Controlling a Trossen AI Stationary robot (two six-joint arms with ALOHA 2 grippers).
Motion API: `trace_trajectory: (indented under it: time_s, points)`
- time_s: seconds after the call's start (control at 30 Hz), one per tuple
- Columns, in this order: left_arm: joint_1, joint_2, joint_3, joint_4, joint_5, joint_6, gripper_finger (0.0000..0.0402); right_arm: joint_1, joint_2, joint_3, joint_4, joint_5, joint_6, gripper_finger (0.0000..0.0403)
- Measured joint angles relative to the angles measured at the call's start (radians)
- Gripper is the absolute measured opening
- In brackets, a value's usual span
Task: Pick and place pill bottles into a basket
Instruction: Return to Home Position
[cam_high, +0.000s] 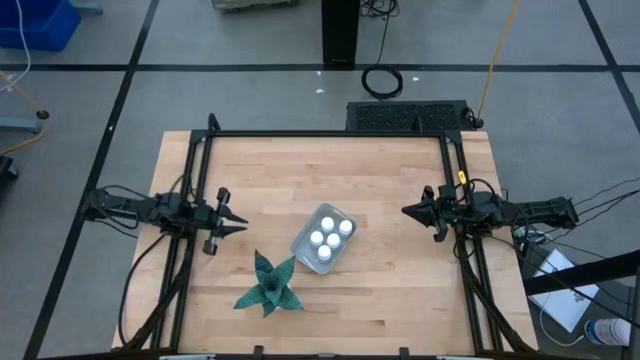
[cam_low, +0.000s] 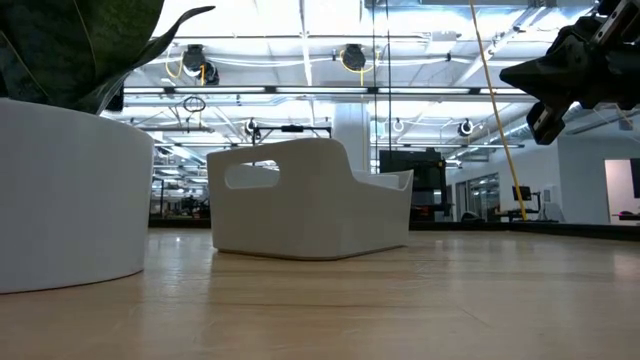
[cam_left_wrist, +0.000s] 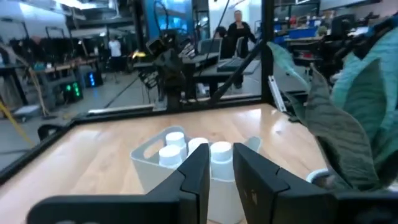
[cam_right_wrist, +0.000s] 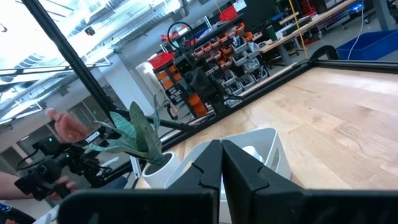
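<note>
The light wooden counter (cam_high: 390, 190) looks smooth with a soft shine. The small white round pill bottles (cam_high: 331, 239) and the pale grey-blue tray-shaped basket (cam_high: 299, 244) look like smooth plastic.

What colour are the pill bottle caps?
White; clearest in the high view, on the small white cylindrical pill bottles inside the shallow pale grey tray.

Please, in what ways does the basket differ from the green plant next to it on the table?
Shape: from above the basket is a rounded rectangle; the plant is a spiky star. Colour: the basket is pale, the plant green. Contents: the basket holds five white pill bottles; the plant holds none. Shared: both stand on the wooden table, between the left gripper and the right gripper, touched by neither.
</note>
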Motion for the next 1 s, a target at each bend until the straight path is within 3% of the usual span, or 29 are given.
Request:
trace_trajectory:
  time_s: [0.1, 0.3, 0.67, 1.0]
  points:
    - [0.001, 0.003, 0.001, -0.015, -0.019, -0.004, 0.0079, 0.000, 0.000, 0.000, 0.000, 0.000, 0.000, 0.0004]
    - [0.015, 0.005, 0.002, 0.004, -0.085, 0.131, 0.0079, 0.000, 0.000, 0.000, 0.000, 0.000, 0.000, 0.0004]
    - [0.016, 0.005, 0.002, 0.005, -0.089, -0.024, 0.0079, 0.000, 0.000, 0.000, 0.000, 0.000, 0.000, 0.0004]
    - [0.016, 0.005, 0.002, 0.005, -0.089, -0.034, 0.0079, 0.000, 0.000, 0.000, 0.000, 0.000, 0.000, 0.0004]
